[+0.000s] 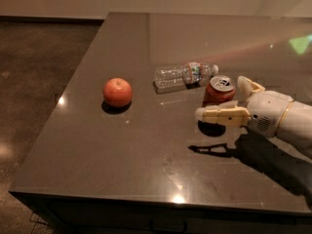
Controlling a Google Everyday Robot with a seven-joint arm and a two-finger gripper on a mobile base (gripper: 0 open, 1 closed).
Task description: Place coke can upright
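Note:
The coke can (219,87) is red with a silver top and stands upright at the right of the dark table (146,155). My gripper (220,99) comes in from the right and is open at the can. One cream finger (222,115) crosses the front of the can's lower part. The other finger (246,84) shows just behind and to the right of the can. The can's base is hidden by the front finger, so I cannot tell whether it touches the table.
A clear plastic water bottle (183,74) lies on its side just behind the can. A red apple (117,92) sits to the left. The table's left and front edges drop to a dark floor (34,82).

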